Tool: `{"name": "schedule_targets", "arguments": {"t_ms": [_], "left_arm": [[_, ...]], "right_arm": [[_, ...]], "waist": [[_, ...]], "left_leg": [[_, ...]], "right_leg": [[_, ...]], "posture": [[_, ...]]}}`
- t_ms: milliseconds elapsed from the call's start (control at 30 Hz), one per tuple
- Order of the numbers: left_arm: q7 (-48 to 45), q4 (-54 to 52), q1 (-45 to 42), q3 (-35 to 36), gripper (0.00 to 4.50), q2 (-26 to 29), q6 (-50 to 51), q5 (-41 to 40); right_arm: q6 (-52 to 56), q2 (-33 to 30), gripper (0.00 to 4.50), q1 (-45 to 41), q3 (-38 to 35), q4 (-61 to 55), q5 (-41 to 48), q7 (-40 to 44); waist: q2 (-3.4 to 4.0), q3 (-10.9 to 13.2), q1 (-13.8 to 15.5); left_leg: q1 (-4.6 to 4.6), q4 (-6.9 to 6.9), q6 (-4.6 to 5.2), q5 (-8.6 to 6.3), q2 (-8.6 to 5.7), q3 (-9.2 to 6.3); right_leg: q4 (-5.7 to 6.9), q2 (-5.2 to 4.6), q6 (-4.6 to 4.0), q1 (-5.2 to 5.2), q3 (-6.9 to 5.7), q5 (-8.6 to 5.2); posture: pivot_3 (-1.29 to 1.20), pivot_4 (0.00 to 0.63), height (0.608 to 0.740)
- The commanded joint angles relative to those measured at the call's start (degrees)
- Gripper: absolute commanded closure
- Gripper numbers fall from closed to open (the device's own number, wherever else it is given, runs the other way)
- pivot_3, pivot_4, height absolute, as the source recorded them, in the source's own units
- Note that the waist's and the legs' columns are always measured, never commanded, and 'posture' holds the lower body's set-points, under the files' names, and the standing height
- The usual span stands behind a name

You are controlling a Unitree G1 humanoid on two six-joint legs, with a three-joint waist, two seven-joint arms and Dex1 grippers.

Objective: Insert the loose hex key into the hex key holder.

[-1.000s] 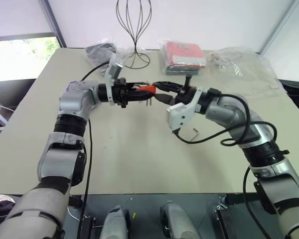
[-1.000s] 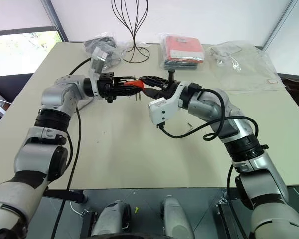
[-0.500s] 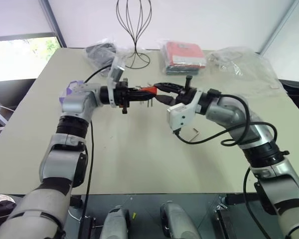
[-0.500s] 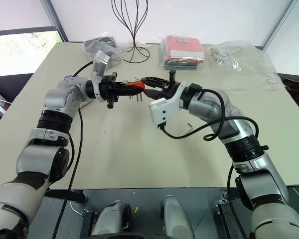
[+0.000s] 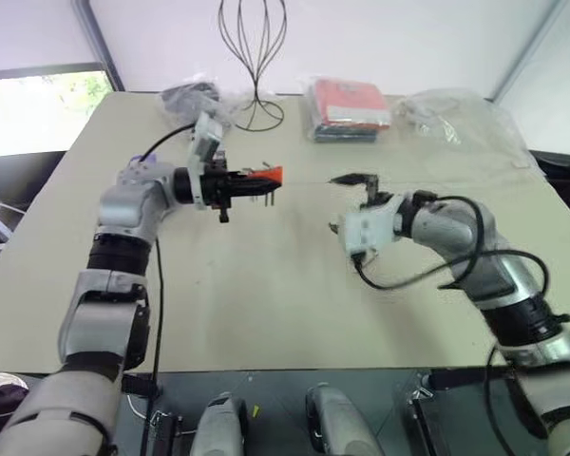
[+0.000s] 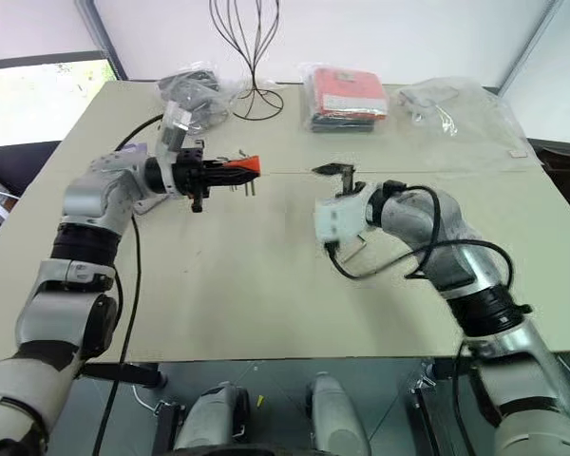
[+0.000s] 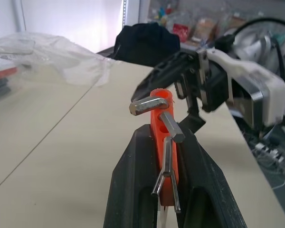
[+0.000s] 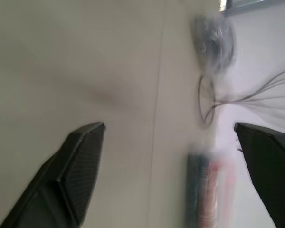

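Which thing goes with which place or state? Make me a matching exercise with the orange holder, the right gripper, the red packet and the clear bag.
Things:
1. orange holder
2. right gripper
3. red packet
4. clear bag

Places or states:
A. lies at the far right of the table
B. clamped in the left gripper, above the table
C. open and empty
D. at the far edge, just right of the wire stand

Pairs: 1-B, 2-C, 3-D, 4-A
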Motion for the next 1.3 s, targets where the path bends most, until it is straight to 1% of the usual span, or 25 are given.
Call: {"name": "schedule_targets", "arguments": {"t_ms": [33,67,100,133,167,267,400,433,567,733,867,967,1100,1300], "left_arm": [[1.72,-7.60,2.66,-0.39,4.50,-0.26,-1.60,-0.27],[2.60,-9.11,3.82,-0.37,4.50,-0.86,-1.34,-0.74],[3.42,-10.33,4.84,-0.16,4.50,-1.39,-1.05,-1.28],[4.17,-11.27,5.49,-0.10,4.50,-1.89,-0.78,-1.58],[4.80,-11.93,6.24,0.02,4.50,-2.35,-0.68,-1.89],[6.85,-13.64,8.43,-0.09,4.50,-3.97,-0.49,-2.76],[8.38,-14.70,10.05,-0.28,4.50,-5.28,-0.17,-3.66],[8.74,-14.98,10.28,-0.47,4.50,-5.70,-0.05,-3.80],[9.46,-14.90,11.09,-1.10,4.50,-7.14,-0.68,-3.57],[10.43,-15.59,12.33,-1.90,4.50,-8.60,-1.73,-2.73],[11.37,-16.92,13.63,-2.10,4.50,-8.88,-1.81,-2.69],[12.03,-17.65,14.52,-2.17,4.50,-8.79,-1.75,-2.77],[12.83,-18.63,15.67,-2.65,4.50,-8.90,-1.83,-2.71],[13.82,-18.95,16.30,-3.22,4.50,-9.02,-2.29,-2.46]], "right_arm": [[46.72,8.04,0.04,-7.40,-7.49,-13.18,9.10,1.62],[57.71,9.72,0.04,-8.53,-8.88,-14.07,9.74,0.58],[66.25,11.07,0.04,-8.99,-10.07,-14.40,9.97,-1.22],[71.26,11.65,0.04,-9.09,-11.07,-14.52,10.45,-2.60],[73.12,11.56,0.04,-7.98,-11.63,-14.59,10.52,-4.23],[73.47,10.66,0.04,-3.14,-14.25,-13.84,9.77,-9.05],[73.47,14.98,0.04,-0.27,-19.17,-12.00,6.76,-16.30],[73.47,15.65,0.04,-0.16,-19.77,-11.75,6.03,-17.91],[73.47,22.26,0.04,-1.87,-23.10,-8.97,1.65,-23.94],[73.47,26.72,0.04,-3.10,-23.99,-7.88,-2.02,-26.59],[73.47,29.44,0.04,0.40,-23.08,-10.25,-7.74,-25.31],[73.47,33.82,0.04,2.06,-22.42,-12.08,-14.38,-22.18],[73.47,38.68,0.04,2.22,-22.04,-12.03,-25.88,-15.49],[73.47,43.03,0.04,0.54,-23.87,-7.46,-42.60,-4.05]], "waist": [[0.04,0.01,0.19],[0.05,0.00,0.67],[0.03,-0.02,1.08],[-0.01,-0.05,1.45],[-0.01,-0.05,1.87],[-0.01,-0.04,2.75],[0.01,-0.04,2.34],[0.01,-0.03,2.28],[0.01,-0.03,2.16],[0.02,-0.03,2.04],[0.03,-0.03,2.14],[0.03,-0.04,2.16],[0.04,-0.04,2.10],[0.04,-0.04,2.16]], "left_leg": [[0.01,0.02,0.00,0.00,-0.01,-0.04],[0.01,0.04,-0.02,0.01,0.00,-0.10],[0.02,0.04,-0.02,0.01,0.04,-0.14],[0.02,0.05,-0.02,0.01,0.04,-0.14],[0.02,0.05,-0.02,0.01,0.03,-0.14],[-0.08,0.06,-0.03,0.00,-0.08,-0.06],[-0.41,0.08,-0.03,0.00,-0.19,0.06],[-0.48,0.09,-0.03,0.00,-0.19,0.04],[-0.47,0.04,-0.02,0.01,-0.12,-0.12],[-0.47,0.03,-0.01,0.01,-0.09,-0.15],[-0.54,0.03,-0.01,0.01,-0.10,-0.13],[-0.58,0.03,-0.01,0.01,-0.10,-0.14],[-0.61,0.05,-0.02,0.01,-0.10,-0.14],[-0.63,0.05,-0.02,0.01,-0.11,-0.14]], "right_leg": [[0.20,0.00,0.05,-0.04,-0.02,0.03],[0.28,0.00,0.02,-0.06,-0.12,0.02],[0.28,0.00,-0.06,-0.06,-0.19,-0.01],[0.28,-0.02,-0.22,-0.04,-0.24,-0.10],[0.25,-0.07,-0.44,-0.01,-0.29,-0.22],[-0.09,-0.21,-0.49,0.04,-0.28,-0.25],[-0.27,-0.27,-0.45,-0.13,-0.15,-0.23],[-0.25,-0.24,-0.42,-0.21,-0.14,-0.21],[-0.06,-0.04,-0.30,-0.33,-0.19,-0.16],[0.01,0.01,-0.30,-0.39,-0.19,-0.16],[-0.07,-0.02,-0.29,-0.40,-0.19,-0.16],[-0.08,-0.03,-0.28,-0.42,-0.21,-0.16],[-0.05,-0.02,-0.27,-0.48,-0.21,-0.15],[-0.05,-0.03,-0.30,-0.50,-0.22,-0.17]], "posture": [[0.00,0.150,0.739],[0.00,0.150,0.739],[0.00,0.150,0.739],[0.00,0.150,0.739],[0.00,0.150,0.739],[0.00,0.150,0.739],[0.00,0.150,0.739],[0.00,0.150,0.739],[0.00,0.150,0.739],[0.00,0.150,0.739],[0.00,0.150,0.739],[0.00,0.150,0.739],[0.00,0.150,0.739],[0.00,0.150,0.739]]}}
